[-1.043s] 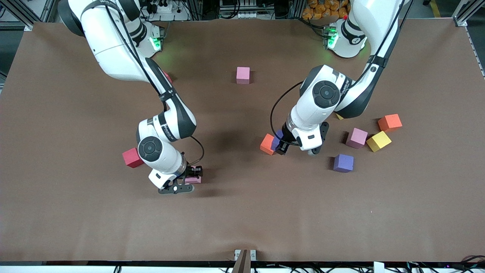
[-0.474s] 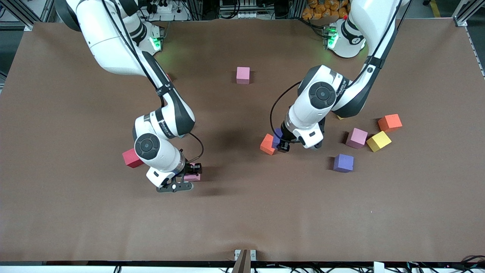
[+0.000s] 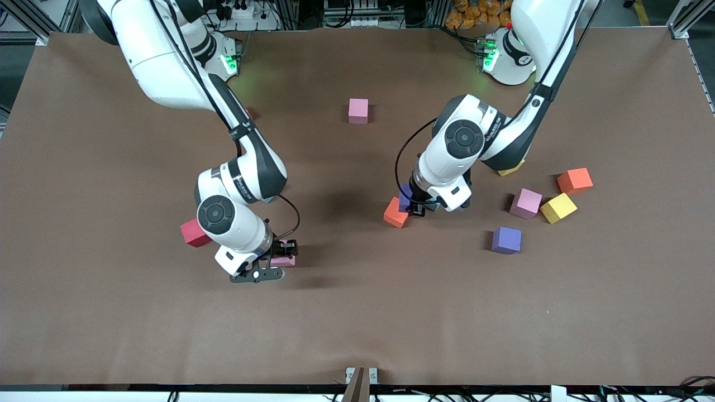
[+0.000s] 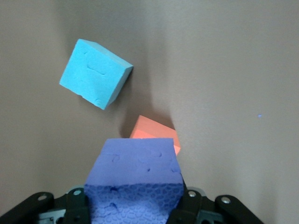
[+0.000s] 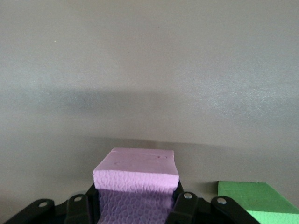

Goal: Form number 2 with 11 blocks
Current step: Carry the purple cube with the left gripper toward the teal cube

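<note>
right gripper (image 3: 277,260): clenched on a pink block (image 3: 285,258), low over bare table near the front camera
green block (image 5: 254,201): shows only in the right wrist view, on the table just beside the held pink; hidden under the arm in the front view
red block (image 3: 194,233): on the table beside the right arm's wrist, toward the right arm's end
purple block (image 3: 506,240): loose, toward the left arm's end
left gripper (image 3: 414,207): clenched on a second purple block (image 4: 135,182), which looks lifted off the table, well clear of it
orange block (image 3: 396,213): on the table, just beside and under the held purple
blue block (image 4: 96,73): only the left wrist view shows it, lying tilted near the orange; the arm covers it from the front
pink/yellow/orange cluster: pink (image 3: 525,202), yellow (image 3: 558,207), orange-red (image 3: 575,180), close together toward the left arm's end
second yellow (image 3: 511,168): half hidden under the left arm
far pink (image 3: 358,110): alone, mid table, farthest from the camera
progress: early; no row of the number 2 laid yet, blocks all scattered, two in hand
left to do: place both held blocks, then gather the rest
</note>
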### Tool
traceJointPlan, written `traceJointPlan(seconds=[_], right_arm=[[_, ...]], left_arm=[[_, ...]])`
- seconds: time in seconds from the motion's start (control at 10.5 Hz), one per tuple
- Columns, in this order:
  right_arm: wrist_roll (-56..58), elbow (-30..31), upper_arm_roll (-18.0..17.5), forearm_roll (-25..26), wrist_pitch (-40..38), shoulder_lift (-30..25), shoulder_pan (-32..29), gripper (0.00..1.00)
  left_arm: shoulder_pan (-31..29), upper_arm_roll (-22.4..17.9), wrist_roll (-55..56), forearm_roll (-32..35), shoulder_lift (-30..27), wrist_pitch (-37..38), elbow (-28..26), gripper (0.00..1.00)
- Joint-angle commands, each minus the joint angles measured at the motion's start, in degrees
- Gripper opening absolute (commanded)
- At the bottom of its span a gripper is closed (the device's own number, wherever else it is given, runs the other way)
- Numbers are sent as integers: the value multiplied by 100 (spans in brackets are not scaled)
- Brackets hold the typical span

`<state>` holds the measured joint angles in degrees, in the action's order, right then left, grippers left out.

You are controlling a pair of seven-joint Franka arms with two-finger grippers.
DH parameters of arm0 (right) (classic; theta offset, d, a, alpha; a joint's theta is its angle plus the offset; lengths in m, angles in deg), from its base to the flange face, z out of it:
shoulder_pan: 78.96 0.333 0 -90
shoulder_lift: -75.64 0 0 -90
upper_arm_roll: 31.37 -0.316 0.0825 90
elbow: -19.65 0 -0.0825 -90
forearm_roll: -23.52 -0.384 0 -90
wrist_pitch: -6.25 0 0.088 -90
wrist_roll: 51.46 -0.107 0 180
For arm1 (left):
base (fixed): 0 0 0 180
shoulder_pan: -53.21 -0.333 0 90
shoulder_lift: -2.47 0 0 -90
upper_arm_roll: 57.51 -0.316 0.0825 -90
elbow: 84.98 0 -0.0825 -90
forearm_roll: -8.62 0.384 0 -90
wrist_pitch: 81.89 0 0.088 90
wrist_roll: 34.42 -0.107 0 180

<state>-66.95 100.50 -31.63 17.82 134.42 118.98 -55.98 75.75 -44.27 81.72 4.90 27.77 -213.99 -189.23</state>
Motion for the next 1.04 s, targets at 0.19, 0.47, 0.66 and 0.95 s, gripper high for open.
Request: traceJointPlan(seconds=[0.19, 0.47, 0.66, 0.95], right_arm=[[20, 80, -18, -71, -117, -133, -4, 0], [37, 80, -10, -71, -169, -150, -4, 0], [46, 80, -10, -71, -257, -194, -13, 0], [46, 62, -10, -71, -599, -474, -13, 0]], left_arm=[[14, 47, 242, -77, -507, -78, -533, 36], [5, 83, 251, -85, -903, -193, -947, 36], [5, 126, 260, -103, -1043, -184, -1079, 36], [-30, 179, 251, -112, -1290, -193, -1351, 36]])
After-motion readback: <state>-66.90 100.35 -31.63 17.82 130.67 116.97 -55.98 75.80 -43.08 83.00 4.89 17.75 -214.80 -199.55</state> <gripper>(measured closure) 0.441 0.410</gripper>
